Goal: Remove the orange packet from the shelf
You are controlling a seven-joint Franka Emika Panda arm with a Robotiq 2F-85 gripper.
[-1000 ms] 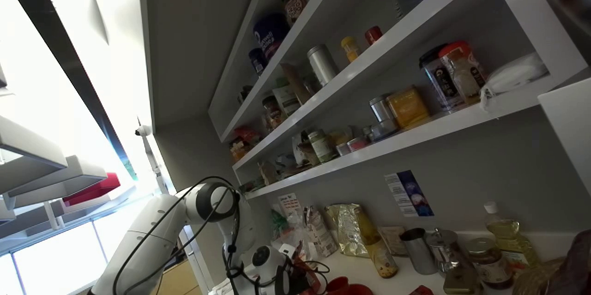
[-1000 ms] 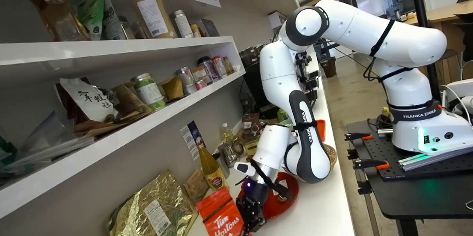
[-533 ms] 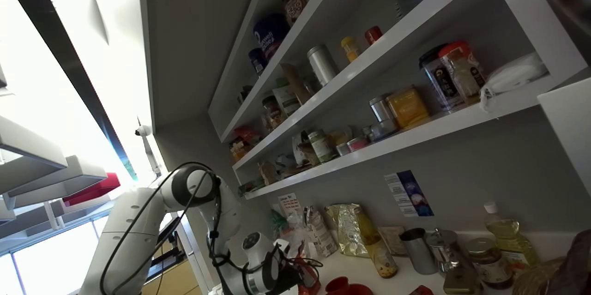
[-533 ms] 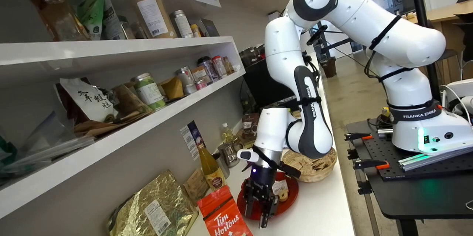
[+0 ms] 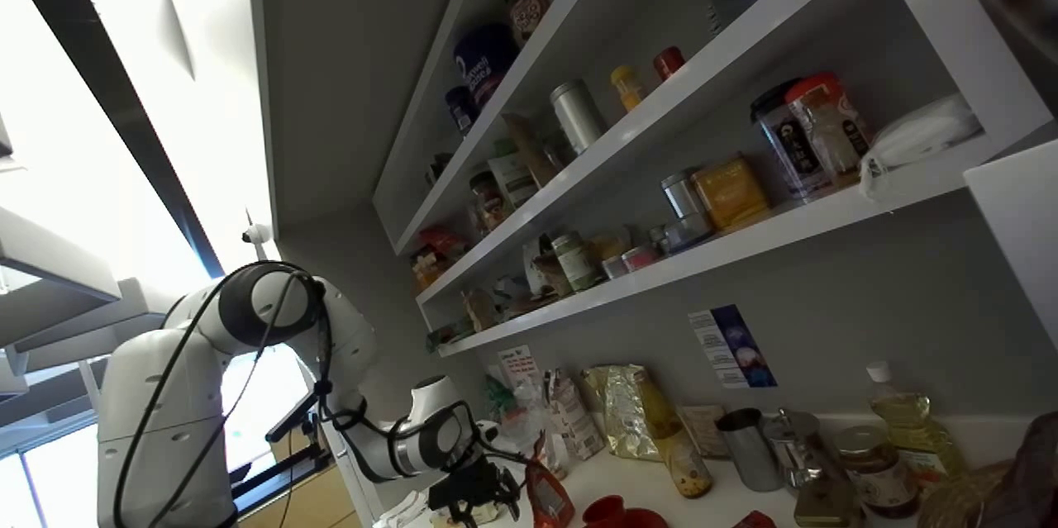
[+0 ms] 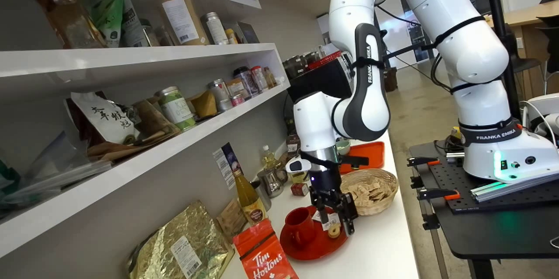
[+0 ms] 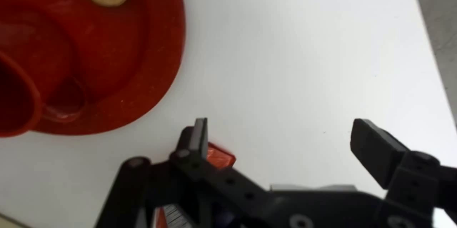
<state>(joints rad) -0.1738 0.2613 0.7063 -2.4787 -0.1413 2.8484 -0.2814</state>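
Note:
The orange packet (image 6: 264, 253), a red-orange Tim Hortons bag, stands on the white counter, below the wall-mounted shelf (image 6: 174, 146). It also shows in an exterior view as a red bag (image 5: 549, 497) beside the arm's end. My gripper (image 6: 337, 226) hangs over the counter beside the red plate, apart from the packet. Bare counter shows between its spread fingers in the wrist view, so nothing is held. There, a corner of the packet (image 7: 219, 156) peeks out behind a finger, the rest mostly covered by the gripper.
A red plate (image 6: 301, 250) with a red cup (image 6: 300, 225) and a ring-shaped biscuit sits beside the packet. A gold foil bag (image 6: 185, 244), a bottle (image 6: 250, 198) and a basket (image 6: 371, 189) stand nearby. The counter's edge (image 7: 425, 35) runs along one side.
The gripper was down against the packet a second ago. Its fingers have spread and the arm has drawn back from the packet, over the counter beside the plate. The packet stays on the counter.

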